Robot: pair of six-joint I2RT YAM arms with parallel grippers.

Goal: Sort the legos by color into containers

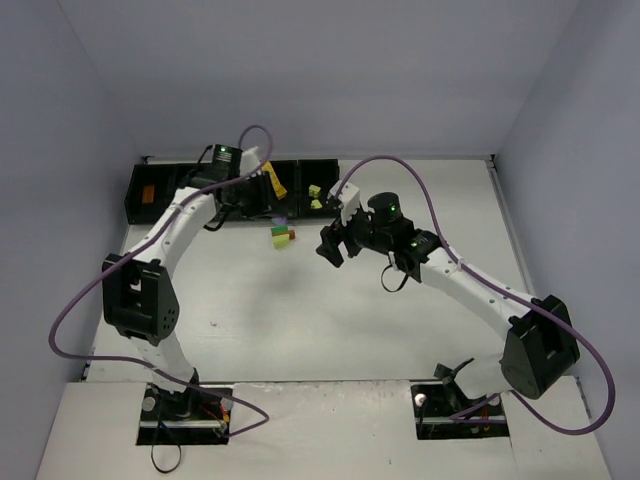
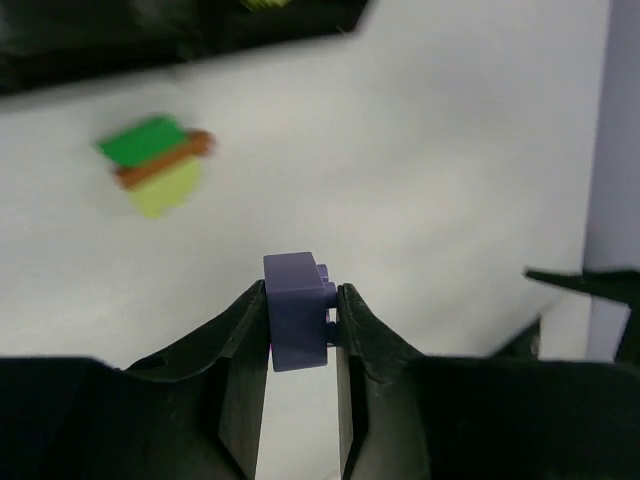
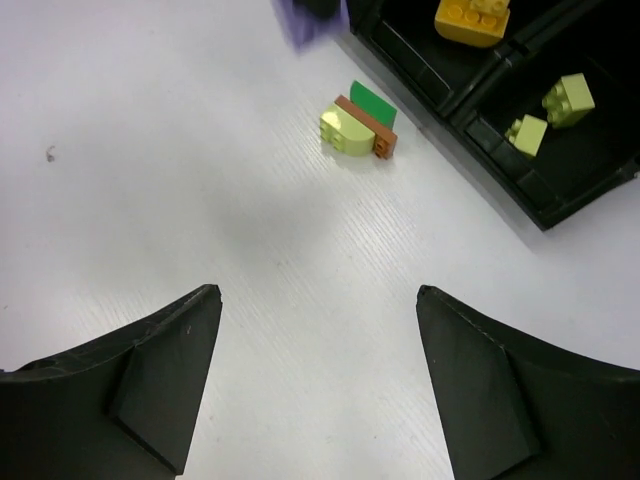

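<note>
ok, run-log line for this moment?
left gripper: shut on lilac brick | right gripper: open, empty | green-brown-lime cluster: on table

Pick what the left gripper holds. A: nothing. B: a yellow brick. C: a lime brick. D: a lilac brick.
D: in the left wrist view the left gripper is clamped on a lilac brick, above the white table.

- My left arm (image 1: 185, 215) hides part of the bin row (image 1: 137, 200) from overhead.
- Left wrist view: brick stack (image 2: 155, 165) blurred.
- Right wrist view: yellow brick (image 3: 472, 18) and blurred lilac brick (image 3: 312, 20) cut off at top edge.
</note>
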